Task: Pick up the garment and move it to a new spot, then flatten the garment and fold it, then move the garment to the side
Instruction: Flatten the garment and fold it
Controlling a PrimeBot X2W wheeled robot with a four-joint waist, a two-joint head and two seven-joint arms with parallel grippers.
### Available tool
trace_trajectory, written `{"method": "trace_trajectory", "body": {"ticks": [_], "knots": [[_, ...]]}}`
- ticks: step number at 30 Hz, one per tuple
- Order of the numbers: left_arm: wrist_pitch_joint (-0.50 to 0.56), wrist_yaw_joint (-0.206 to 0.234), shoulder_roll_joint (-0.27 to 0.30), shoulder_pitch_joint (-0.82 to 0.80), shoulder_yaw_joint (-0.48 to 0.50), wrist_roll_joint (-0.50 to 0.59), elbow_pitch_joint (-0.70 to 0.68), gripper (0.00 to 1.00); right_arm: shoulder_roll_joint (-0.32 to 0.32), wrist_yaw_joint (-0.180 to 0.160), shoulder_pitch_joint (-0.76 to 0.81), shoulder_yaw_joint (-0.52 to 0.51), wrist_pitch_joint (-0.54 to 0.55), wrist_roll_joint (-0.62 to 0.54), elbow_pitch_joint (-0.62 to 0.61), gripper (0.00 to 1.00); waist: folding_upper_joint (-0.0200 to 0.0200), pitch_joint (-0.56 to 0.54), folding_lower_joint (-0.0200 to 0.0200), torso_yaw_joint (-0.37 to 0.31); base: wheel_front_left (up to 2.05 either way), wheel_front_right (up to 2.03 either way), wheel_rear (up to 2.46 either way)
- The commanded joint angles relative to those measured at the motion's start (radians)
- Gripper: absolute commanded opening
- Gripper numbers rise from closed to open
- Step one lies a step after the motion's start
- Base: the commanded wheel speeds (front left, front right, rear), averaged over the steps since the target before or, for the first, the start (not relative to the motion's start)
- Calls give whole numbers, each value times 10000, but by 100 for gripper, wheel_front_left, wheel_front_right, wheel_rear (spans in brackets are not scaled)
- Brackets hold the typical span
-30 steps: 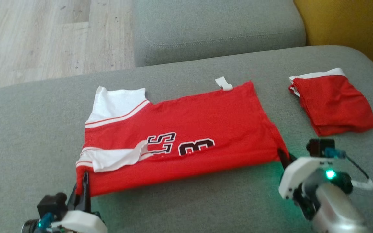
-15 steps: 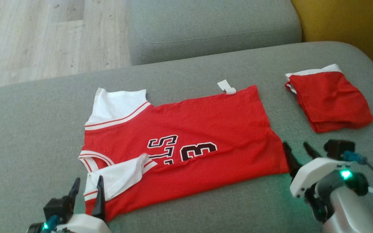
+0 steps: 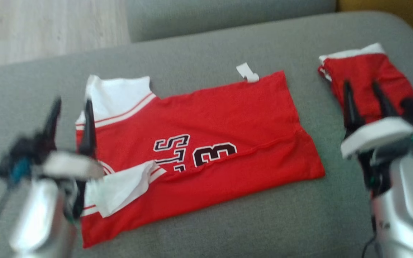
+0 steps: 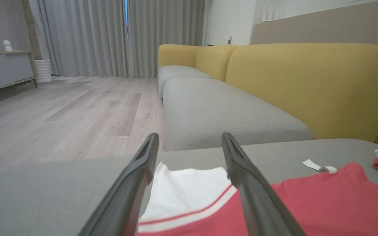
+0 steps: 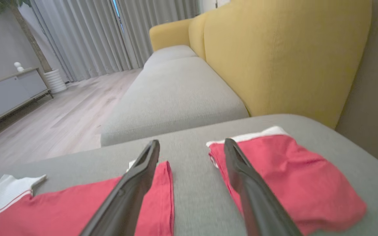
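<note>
Nearest the robot, the left hand (image 3: 73, 101) hangs above the left end of the jersey (image 3: 228, 118), its two dark fingers spread apart and gripping nothing. In the left wrist view that hand (image 4: 189, 136) has the jersey's white shoulder panel (image 4: 189, 190) showing between its fingers. The right hand (image 3: 360, 85) is raised off to the right, its fingers also apart and empty. In the right wrist view, the right hand (image 5: 191, 141) frames a bare strip of cushion (image 5: 192, 183).

The jersey lies spread on the grey cushion (image 3: 228, 222), neck end to the robot's left and hem to the right. A white flap (image 3: 120, 186) lies over its near left corner. A crease runs along the red cloth just below the black print (image 3: 213, 154). A small white tag (image 3: 247, 72) sticks out past the far edge.

To the right, apart from the jersey, sits a folded cloth (image 3: 364, 66), red with a white edge. The right hand's fingers cross in front of it.

Beyond the cushion are a second grey seat (image 4: 225, 111), a yellow backrest (image 4: 307, 85), the wood floor (image 4: 61, 111) and grey curtains (image 4: 110, 36).
</note>
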Motion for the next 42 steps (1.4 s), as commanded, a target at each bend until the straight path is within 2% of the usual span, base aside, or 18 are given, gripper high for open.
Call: {"method": "trace_trajectory", "body": {"ticks": [1, 5, 9, 12, 13, 18, 20, 26, 32, 33, 34, 35, 37, 42], "knots": [[409, -191, 572, -1308, 242, 132, -294, 100, 2, 35, -862, 178, 29, -125, -489, 100, -1, 687, -2, -178, 0, 0, 0], [1513, -598, 1146, -2909, -101, 209, 294, 100, -51, 35, -1637, 197, 176, -52, -571, 100, -1, 1352, -2, -353, 0, 0, 0], [2901, -887, 1694, -4444, -481, -168, 1369, 100, -141, 35, -2290, 441, 221, -42, -604, 100, -1, 2030, -2, -556, 0, 0, 0], [3843, -954, 2176, -5335, -949, -352, 2180, 100, -163, 35, -2674, 680, 179, 2, -588, 100, -1, 2465, -2, -740, 0, 0, 0], [3843, -954, 2176, -5335, -949, -352, 2180, 100, -163, 35, -2674, 680, 179, 2, -588, 100, -1, 2465, -2, -740, 0, 0, 0], [5122, -969, 2867, -6308, -1891, -687, 3298, 100, -126, 35, -3110, 917, 13, 131, -541, 100, -1, 3065, -2, -988, 0, 0, 0], [5323, -971, 3117, -6587, -2202, -664, 3635, 100, -109, 35, -3178, 1005, -54, 159, -503, 100, -1, 3213, -2, -1058, 0, 0, 0], [5626, -972, 3299, -7044, -2703, -924, 4558, 100, -103, 35, -3186, 1105, -210, 202, -366, 100, -1, 3410, -2, -1142, 0, 0, 0], [5785, -973, 3152, -7192, -3073, -1566, 5004, 100, -160, 35, -3218, 1021, -251, 209, -300, 100, -1, 3520, -2, -1131, 0, 0, 0], [5876, -973, 3104, -7198, -3137, -1741, 5048, 88, -178, 35, -3243, 987, -248, 193, -284, 100, -1, 3535, -2, -1124, 0, 0, 0], [5937, -973, 3059, -7204, -3207, -1919, 5048, 40, -197, 35, -3265, 959, -243, 177, -269, 100, -1, 3544, -2, -1111, 0, 0, 0], [5959, -973, 3027, -7207, -3300, -2087, 4992, 0, -218, 35, -3291, 937, -233, 167, -256, 100, -1, 3546, -2, -1095, 0, 0, 0], [5783, -973, 3052, -7252, -3434, -2345, 4838, 0, -274, 35, -3346, 895, -201, 144, -229, 100, -1, 3531, -2, -1048, 0, 0, 0], [4386, -973, 3012, -7389, -3537, -2478, 4487, 0, -532, 35, -3459, 875, -49, 137, -68, 100, -1, 3214, -2, -734, 0, 0, 0]]}}
